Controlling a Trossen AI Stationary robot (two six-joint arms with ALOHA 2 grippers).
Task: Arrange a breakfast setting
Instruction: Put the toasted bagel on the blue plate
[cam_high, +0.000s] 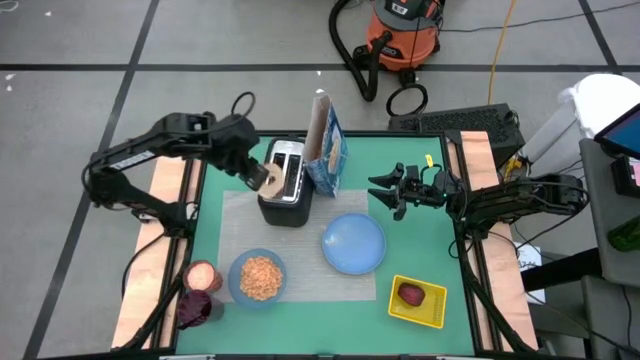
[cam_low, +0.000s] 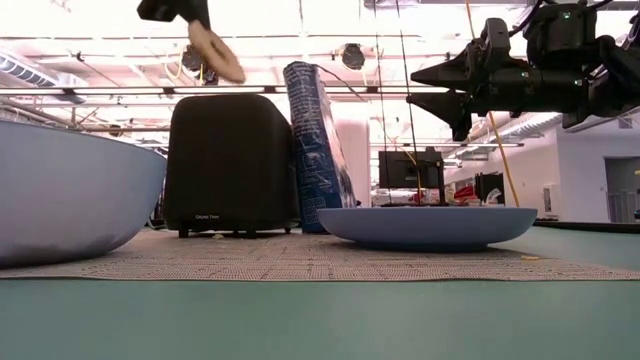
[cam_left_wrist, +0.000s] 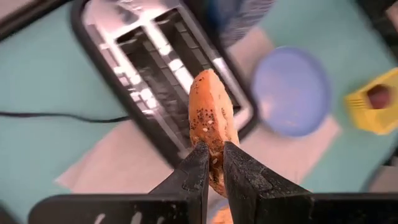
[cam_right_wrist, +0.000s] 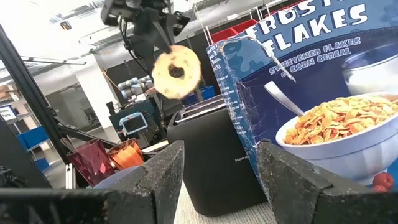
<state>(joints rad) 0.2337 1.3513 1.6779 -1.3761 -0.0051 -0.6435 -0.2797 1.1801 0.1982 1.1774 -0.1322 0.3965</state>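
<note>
The left pincer (cam_left_wrist: 213, 163) was clamped on the bagel (cam_left_wrist: 211, 118), which stood on edge between its tips, lifted above the toaster (cam_high: 285, 183) slots; the right pincer (cam_high: 388, 188) hovered half open, holding nothing, beside the cereal box (cam_high: 328, 148).

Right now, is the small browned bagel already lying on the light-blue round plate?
No, the small browned bagel hangs in the left claw above the black-and-silver toaster; the light-blue round plate is bare.
</note>
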